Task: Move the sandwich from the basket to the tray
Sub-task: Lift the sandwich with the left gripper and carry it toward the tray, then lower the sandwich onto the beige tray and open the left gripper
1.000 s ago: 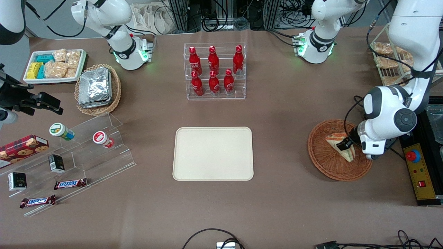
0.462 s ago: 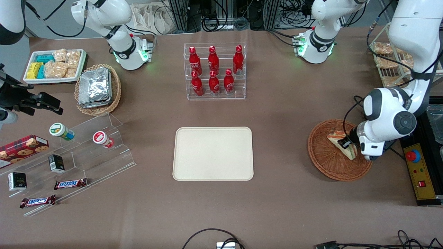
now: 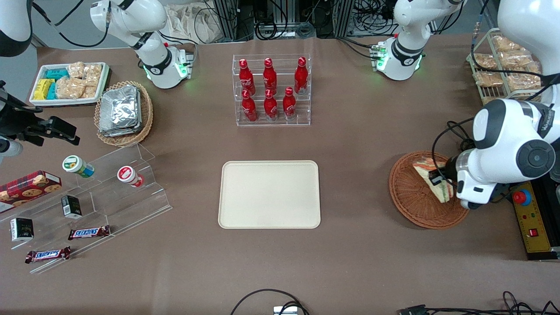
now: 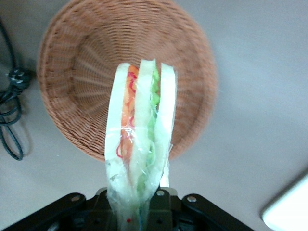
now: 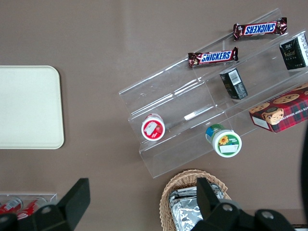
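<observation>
The sandwich, a clear-wrapped white-bread wedge with orange and green filling, hangs above the reddish-brown wicker basket. My left gripper is shut on its wrapped end. In the left wrist view the sandwich stands upright out of the gripper, with the basket empty beneath it. The cream tray lies bare in the middle of the table, toward the parked arm's end from the basket. A corner of the tray shows in the left wrist view, and the tray also shows in the right wrist view.
A clear rack of red bottles stands farther from the front camera than the tray. A control box with a red button and a black cable lie beside the basket. A wire rack of packets is near the working arm. An acrylic snack stand sits toward the parked arm's end.
The left arm has risen and swung a little toward its own end of the table. The sandwich has come up off the basket floor in the gripper.
</observation>
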